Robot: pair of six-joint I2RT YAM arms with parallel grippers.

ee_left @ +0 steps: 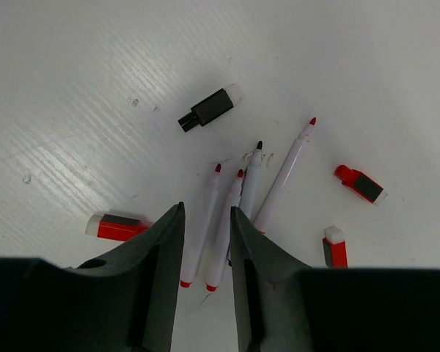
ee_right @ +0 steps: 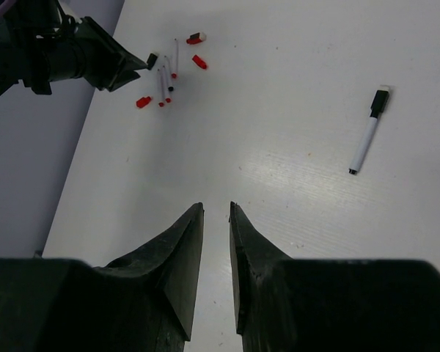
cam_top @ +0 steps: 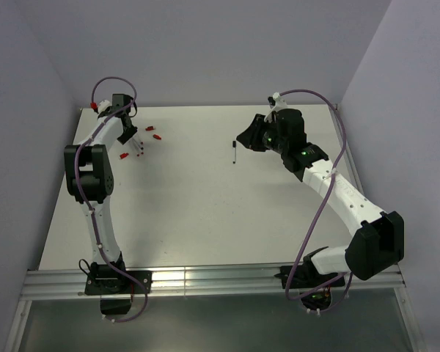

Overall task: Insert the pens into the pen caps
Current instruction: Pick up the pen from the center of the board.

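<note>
Top: left gripper [cam_top: 130,138] hovers over pens [cam_top: 139,149] and caps [cam_top: 157,136], far left. Right gripper [cam_top: 243,138] is beside a capped pen [cam_top: 234,152].

Left wrist: jaws partly apart, straddling two pens [ee_left: 202,224], clamping neither. Barrels look light, stiff and slick, so grip one mid-barrel.

Right wrist: jaws slightly apart, empty.

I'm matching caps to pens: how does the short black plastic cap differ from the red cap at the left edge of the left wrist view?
The short black plastic cap is black; the short red plastic cap is red with a dark strip. The black cap lies past the tips of the white-barrelled pens; the red cap lies beside the left hand. Black slants, red lies nearly level. Both have white ends.
</note>
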